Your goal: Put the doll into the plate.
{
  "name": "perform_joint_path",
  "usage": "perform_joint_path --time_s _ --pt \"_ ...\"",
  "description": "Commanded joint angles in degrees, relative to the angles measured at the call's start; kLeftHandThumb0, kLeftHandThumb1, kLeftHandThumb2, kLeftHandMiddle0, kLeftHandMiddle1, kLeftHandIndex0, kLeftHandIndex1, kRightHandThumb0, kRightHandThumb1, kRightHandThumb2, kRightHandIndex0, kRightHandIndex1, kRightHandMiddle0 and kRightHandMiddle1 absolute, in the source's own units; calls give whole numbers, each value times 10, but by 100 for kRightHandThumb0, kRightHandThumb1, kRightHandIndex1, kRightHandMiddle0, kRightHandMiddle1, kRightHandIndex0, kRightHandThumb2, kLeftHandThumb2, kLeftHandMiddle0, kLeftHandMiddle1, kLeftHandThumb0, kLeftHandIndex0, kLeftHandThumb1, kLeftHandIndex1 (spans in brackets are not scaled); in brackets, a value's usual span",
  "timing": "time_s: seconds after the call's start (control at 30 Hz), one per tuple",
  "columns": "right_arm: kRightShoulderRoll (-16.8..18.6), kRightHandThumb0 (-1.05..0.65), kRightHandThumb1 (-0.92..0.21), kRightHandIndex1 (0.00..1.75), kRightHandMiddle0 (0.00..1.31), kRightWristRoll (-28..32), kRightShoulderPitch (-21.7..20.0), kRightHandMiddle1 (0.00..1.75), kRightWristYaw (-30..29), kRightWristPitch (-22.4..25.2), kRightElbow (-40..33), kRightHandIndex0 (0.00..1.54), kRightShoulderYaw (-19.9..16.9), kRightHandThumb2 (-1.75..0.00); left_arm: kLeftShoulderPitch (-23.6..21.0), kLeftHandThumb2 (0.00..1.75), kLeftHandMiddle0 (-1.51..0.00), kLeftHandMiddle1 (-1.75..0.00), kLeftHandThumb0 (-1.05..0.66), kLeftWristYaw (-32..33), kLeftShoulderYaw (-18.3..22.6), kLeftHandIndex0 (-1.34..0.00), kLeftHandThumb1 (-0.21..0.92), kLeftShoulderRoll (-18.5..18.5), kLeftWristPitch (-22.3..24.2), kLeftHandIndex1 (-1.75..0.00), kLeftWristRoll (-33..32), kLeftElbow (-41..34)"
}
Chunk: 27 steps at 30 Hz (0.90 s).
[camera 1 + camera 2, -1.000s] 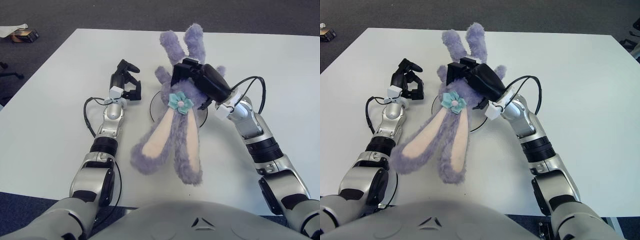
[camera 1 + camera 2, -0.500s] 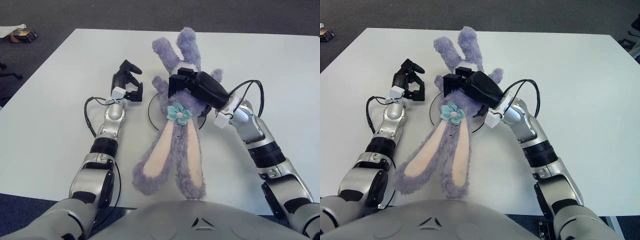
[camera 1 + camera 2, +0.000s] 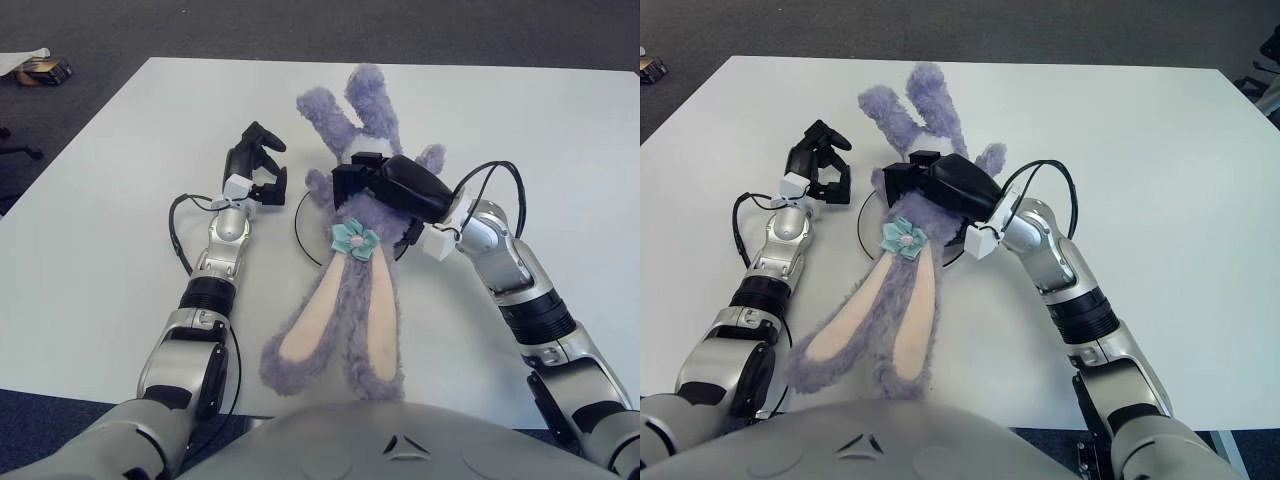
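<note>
right hand (image 3: 372,180) clamped on doll (image 3: 348,262) over plate (image 3: 303,226); left hand (image 3: 255,170) curled, empty

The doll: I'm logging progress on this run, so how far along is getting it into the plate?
Done: the doll is already held above the plate, ears trailing toward the robot over the table. In hand: the right hand grips its middle. Left: release and withdraw; whether it has settled I cannot tell. The left hand shows left of the plate, fingers curled, holding nothing.
</note>
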Motion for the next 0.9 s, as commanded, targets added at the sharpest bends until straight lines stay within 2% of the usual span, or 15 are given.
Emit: perform_joint_path --time_s 0.0,0.17,0.27,0.33,0.4,0.43,0.5,0.57,0.63,0.67,0.7,0.73,0.77,0.83,0.87 --pt "-16 0 -1 174 63 -1 7 171 33 32 -2 85 9 -166 48 152 -78 -175 -2 -6 -6 -51 14 -8 8 -169 -1 24" --pt "-27 -1 -1 175 71 -1 0 154 61 51 -2 84 14 -160 49 151 -77 -175 -2 -9 -6 -51 14 -9 7 -169 -3 23" --pt "-37 -1 -4 175 71 -18 -13 151 67 41 9 82 19 -156 49 151 -77 -175 -2 -12 -6 -51 15 -8 7 -168 -6 24" --pt "-46 -2 -5 175 71 -30 -22 151 69 30 16 82 23 -155 49 150 -77 -175 -2 -13 -6 -51 15 -8 8 -168 -7 24" --pt "-52 -1 -8 175 67 -40 -28 162 66 21 21 73 26 -154 49 150 -77 -175 -2 -13 -6 -51 15 -9 8 -168 -8 24" --pt "-55 -17 -19 175 63 -44 -30 167 65 17 24 84 27 -143 49 150 -77 -175 -2 -14 -6 -51 15 -9 8 -167 -8 24" --pt "-64 -34 -31 175 58 -59 -38 171 62 1 34 96 32 -129 49 150 -76 -175 -2 -14 -5 -51 16 -9 9 -168 -9 25" --pt "-71 -39 -38 175 54 -66 -44 173 55 -16 51 93 34 -121 49 150 -76 -175 -2 -14 -5 -51 16 -8 9 -168 -9 25" --pt "-72 -41 -44 175 50 -67 -46 174 48 -28 65 80 35 -115 49 150 -77 -175 -2 -15 -5 -50 15 -8 11 -169 -9 26" --pt "-73 -41 -52 175 45 -67 -47 174 46 -32 70 61 35 -105 49 151 -77 -175 -2 -16 -5 -50 15 -8 12 -169 -10 26" --pt "-73 -40 -57 175 42 -66 -48 174 45 -35 74 49 35 -97 48 151 -77 -175 -2 -16 -5 -50 15 -8 12 -170 -10 26" --pt "-73 -40 -59 175 40 -66 -49 173 43 -38 77 44 35 -95 48 151 -77 -175 -2 -16 -5 -50 15 -8 14 -170 -10 26" --pt "-73 -53 -63 167 27 -66 -50 167 41 -41 81 34 35 -85 49 151 -77 -175 -2 -17 -5 -49 15 -8 15 -170 -10 25" --pt "-74 -66 -69 151 14 -67 -54 156 39 -47 90 24 36 -73 49 151 -77 -175 -2 -17 -5 -49 16 -7 17 -171 -10 25" --pt "-75 -72 -73 137 9 -67 -56 146 38 -50 94 18 36 -65 49 151 -77 -175 -2 -17 -5 -49 16 -7 17 -171 -10 24"
